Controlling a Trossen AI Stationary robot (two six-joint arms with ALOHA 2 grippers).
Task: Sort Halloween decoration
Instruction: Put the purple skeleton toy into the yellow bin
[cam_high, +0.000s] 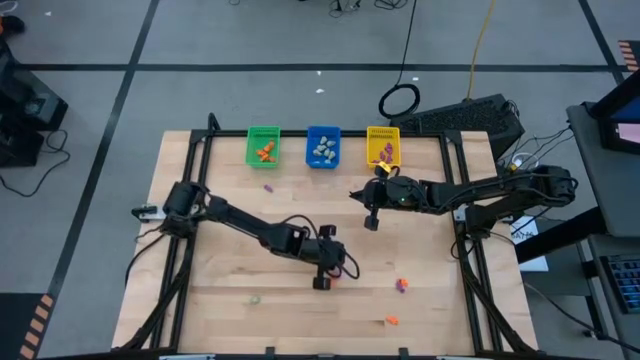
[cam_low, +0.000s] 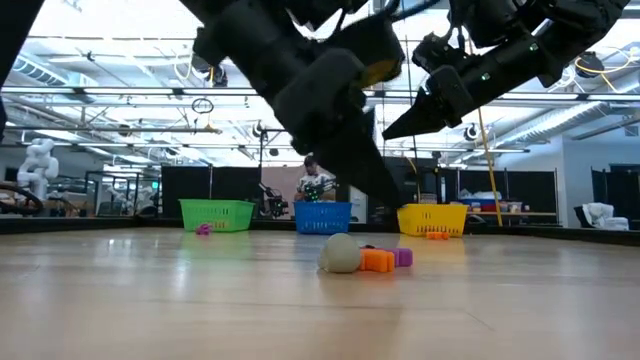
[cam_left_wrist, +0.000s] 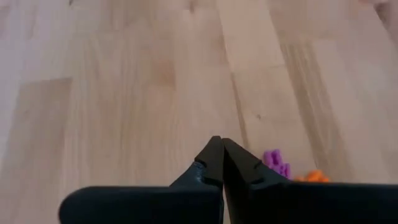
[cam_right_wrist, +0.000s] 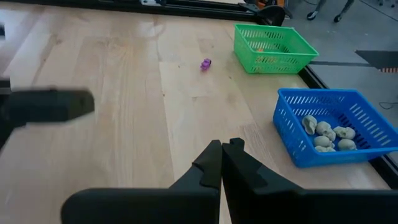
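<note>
My left gripper (cam_high: 322, 283) (cam_left_wrist: 219, 144) hovers shut over the middle of the table. A purple trinket (cam_left_wrist: 277, 163) and an orange one (cam_left_wrist: 317, 177) lie on the wood just beyond its tips. My right gripper (cam_high: 371, 224) (cam_right_wrist: 224, 146) is shut and empty in the air in front of the gap between the blue and yellow bins. More trinkets are scattered on the table: purple (cam_high: 268, 187), pale (cam_high: 255, 297), purple with orange (cam_high: 402, 285) and orange (cam_high: 392, 320). The low view shows a pale (cam_low: 340, 253), an orange (cam_low: 377, 260) and a purple one (cam_low: 402, 257) in a row.
Three bins stand along the far edge. The green bin (cam_high: 263, 147) holds orange pieces, the blue bin (cam_right_wrist: 336, 127) pale ones and the yellow bin (cam_high: 383, 147) purple ones. A black frame borders the table. Bare wood lies at the near left.
</note>
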